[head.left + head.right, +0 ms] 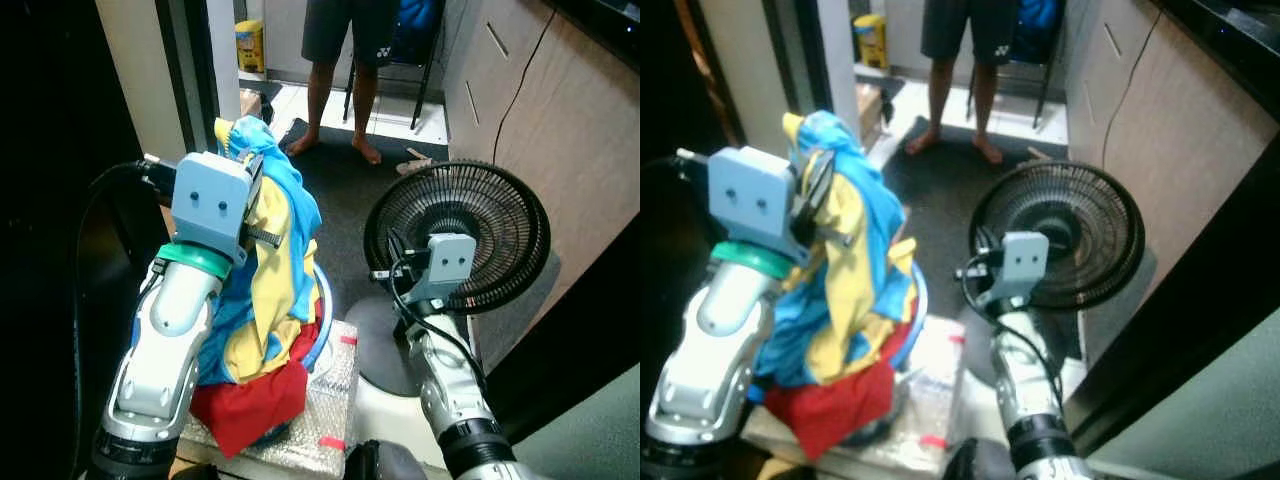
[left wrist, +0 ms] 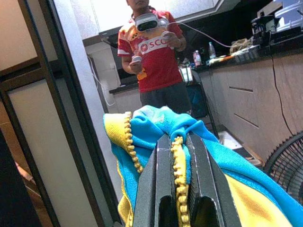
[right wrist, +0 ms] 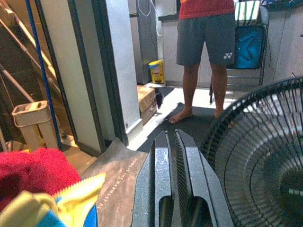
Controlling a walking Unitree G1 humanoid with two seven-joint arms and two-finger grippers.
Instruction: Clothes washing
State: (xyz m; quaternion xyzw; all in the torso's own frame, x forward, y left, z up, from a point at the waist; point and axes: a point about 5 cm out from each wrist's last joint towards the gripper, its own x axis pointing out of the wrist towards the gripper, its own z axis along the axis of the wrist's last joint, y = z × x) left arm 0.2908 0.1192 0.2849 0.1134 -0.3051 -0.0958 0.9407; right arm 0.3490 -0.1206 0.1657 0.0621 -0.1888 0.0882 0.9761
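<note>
Blue-yellow jacket point(image 1: 275, 260) — pinched in L claw point(image 2: 178, 156)

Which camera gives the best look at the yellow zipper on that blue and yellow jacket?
The left wrist view: the left gripper pinches the yellow zipper close up. The eye views show the whole blue and yellow jacket draped, its zipper hard to make out.

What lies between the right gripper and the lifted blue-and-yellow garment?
In the left eye view, dark floor mat lies between the blue-and-yellow garment, held by the left gripper, and the right gripper; a black fan stands behind.
</note>
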